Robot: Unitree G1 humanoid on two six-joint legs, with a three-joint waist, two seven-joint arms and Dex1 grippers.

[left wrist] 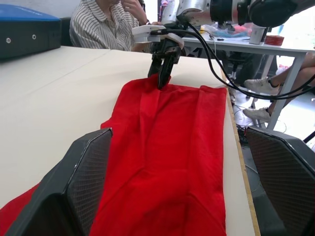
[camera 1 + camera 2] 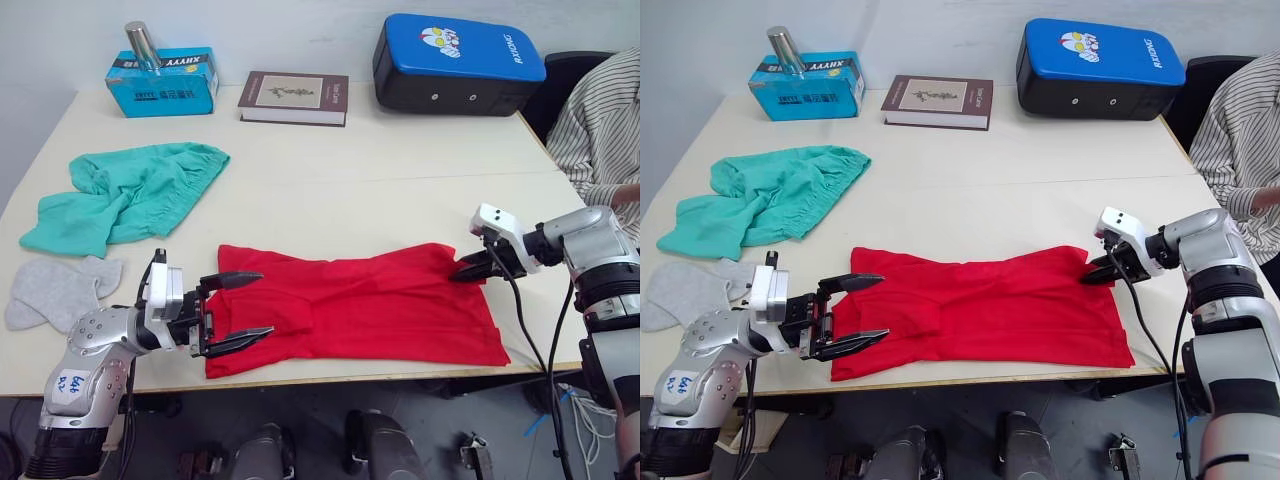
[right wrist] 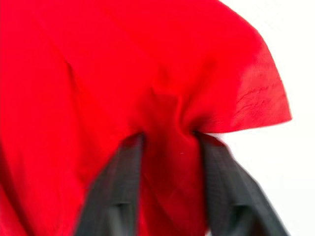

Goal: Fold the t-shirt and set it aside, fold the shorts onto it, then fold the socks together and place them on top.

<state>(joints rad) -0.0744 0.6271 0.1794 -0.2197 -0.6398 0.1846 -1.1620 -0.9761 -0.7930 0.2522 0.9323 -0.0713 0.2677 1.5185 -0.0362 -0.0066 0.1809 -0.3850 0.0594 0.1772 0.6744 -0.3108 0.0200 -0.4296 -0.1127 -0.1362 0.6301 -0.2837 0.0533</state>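
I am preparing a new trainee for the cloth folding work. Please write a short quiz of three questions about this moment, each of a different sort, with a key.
1. True or false: the left gripper is shut on the t-shirt.
2. Which thing lies nearest the socks? A: the book. B: the shorts. C: the blue pad.
3. Fill in: the right gripper pinches the t-shirt at its far ____ corner, from the robot's side.

Key
1. False: its fingers stand open over the shirt's left end.
2. B.
3. Right; the right wrist view shows cloth bunched between the fingers.
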